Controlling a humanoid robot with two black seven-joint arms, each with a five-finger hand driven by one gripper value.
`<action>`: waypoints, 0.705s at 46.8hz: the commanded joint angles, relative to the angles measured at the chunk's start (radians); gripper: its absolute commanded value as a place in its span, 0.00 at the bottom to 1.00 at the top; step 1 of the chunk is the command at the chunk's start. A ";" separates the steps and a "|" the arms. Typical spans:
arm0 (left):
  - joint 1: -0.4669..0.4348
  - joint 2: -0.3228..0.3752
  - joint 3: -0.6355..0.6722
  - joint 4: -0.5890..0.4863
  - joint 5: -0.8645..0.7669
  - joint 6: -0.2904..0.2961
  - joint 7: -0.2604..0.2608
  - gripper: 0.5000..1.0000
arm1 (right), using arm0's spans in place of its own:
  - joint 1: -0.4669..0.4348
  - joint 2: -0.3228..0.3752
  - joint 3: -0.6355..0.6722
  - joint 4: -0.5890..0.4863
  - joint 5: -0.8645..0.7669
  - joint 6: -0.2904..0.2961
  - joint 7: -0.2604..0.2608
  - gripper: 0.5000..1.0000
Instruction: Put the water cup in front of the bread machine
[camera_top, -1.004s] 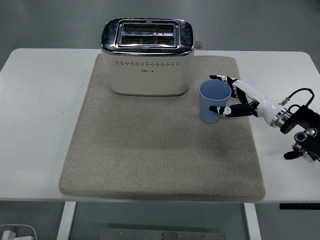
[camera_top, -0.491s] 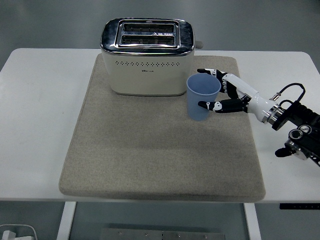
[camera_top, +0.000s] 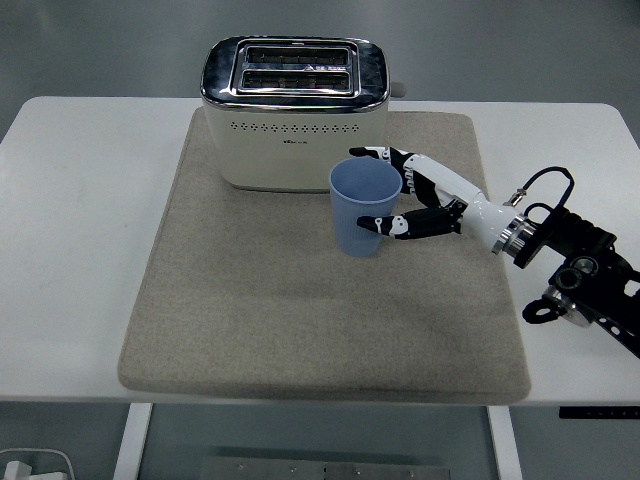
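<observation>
Presently, a white table carries a grey-beige mat across most of its middle; at the mat's far side stands the bread machine, cream-bodied with a chrome top and 2 slots, upright and square to the table edge; just in front of its right corner stands the water cup, light blue, upright, mouth open upward, its base at or just above the mat, and whether it rests on the mat I cannot tell; the cup is near the machine's front face but not seen to touch it. The right hand reaches in from the right and is closed around the cup; one finger curves round the far rim side, the thumb presses the near lower wall; the black forearm trails to the right edge over bare table.
</observation>
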 joint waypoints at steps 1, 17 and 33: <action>0.000 0.000 -0.001 0.000 0.000 0.000 0.000 1.00 | 0.015 0.022 -0.023 0.000 -0.002 -0.012 -0.002 0.00; 0.000 0.000 -0.001 0.000 0.000 0.000 0.000 1.00 | 0.061 0.167 -0.062 -0.064 -0.014 -0.046 -0.008 0.00; 0.000 0.000 0.001 0.000 0.000 0.000 0.000 1.00 | 0.109 0.315 -0.099 -0.181 -0.013 -0.056 -0.008 0.00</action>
